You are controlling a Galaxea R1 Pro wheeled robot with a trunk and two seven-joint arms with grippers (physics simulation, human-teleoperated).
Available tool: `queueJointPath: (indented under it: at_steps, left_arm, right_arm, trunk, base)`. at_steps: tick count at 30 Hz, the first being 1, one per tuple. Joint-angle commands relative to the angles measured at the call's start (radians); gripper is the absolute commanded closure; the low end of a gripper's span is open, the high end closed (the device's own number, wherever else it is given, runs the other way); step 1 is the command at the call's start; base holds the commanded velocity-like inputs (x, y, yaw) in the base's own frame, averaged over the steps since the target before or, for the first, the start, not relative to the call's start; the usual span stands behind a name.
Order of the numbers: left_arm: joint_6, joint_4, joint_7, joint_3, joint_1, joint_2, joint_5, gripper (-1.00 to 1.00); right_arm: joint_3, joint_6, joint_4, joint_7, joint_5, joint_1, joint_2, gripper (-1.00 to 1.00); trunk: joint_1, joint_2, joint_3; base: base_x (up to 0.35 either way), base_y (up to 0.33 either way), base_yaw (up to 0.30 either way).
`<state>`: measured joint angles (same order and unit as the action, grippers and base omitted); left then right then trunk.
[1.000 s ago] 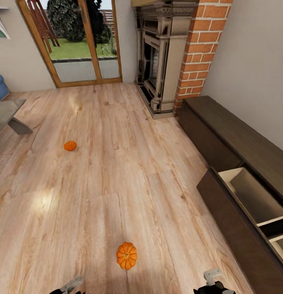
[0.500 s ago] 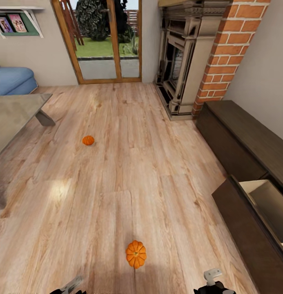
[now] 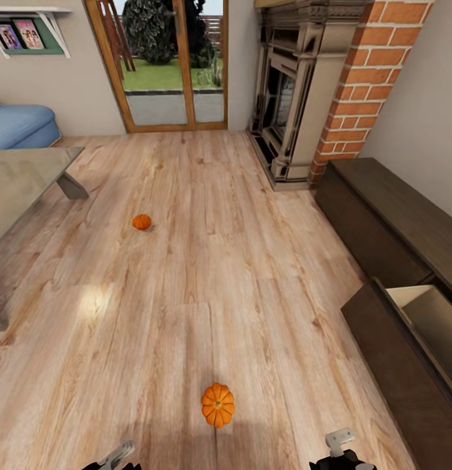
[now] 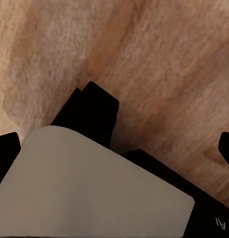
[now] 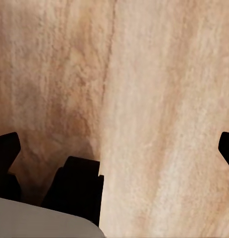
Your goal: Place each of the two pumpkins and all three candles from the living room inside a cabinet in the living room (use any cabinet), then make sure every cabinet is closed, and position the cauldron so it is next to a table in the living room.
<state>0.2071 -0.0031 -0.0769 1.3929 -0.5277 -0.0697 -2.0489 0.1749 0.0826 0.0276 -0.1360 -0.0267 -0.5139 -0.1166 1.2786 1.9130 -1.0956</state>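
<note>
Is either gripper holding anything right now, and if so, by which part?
Nothing is held. Both wrist views show bare wood floor between open fingertips, and both pumpkins lie untouched on the floor.

Camera swung left over the last second, then nearly settled — table (image 3: pixel 23 176) and blue sofa (image 3: pixel 20 124) entered view. Pumpkins (image 3: pixel 218 405) unmoved on the floor (image 3: pixel 186 294); cabinet (image 3: pixel 395 228) shifted toward the frame's right edge.
</note>
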Motion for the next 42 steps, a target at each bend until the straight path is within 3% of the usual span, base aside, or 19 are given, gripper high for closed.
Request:
queueJointPath:
  at_steps: [1,42]
  left_arm:
    - [0.000,0.000,0.000,0.000,0.000,0.000,0.001,-1.00]
    - [-0.001,0.001,-0.003,0.000,0.000,0.005,0.001,-1.00]
  right_arm:
    - [0.000,0.000,0.000,0.000,0.000,0.000,0.000,-1.00]
    - [0.000,0.000,0.000,0.000,0.001,0.000,-0.001,-1.00]
  trunk:
    - [0.004,0.007,-0.003]
    - [0.161,0.294,-0.132]
  base:
    - [0.000,0.000,0.000]
    - [0.000,0.000,0.000]
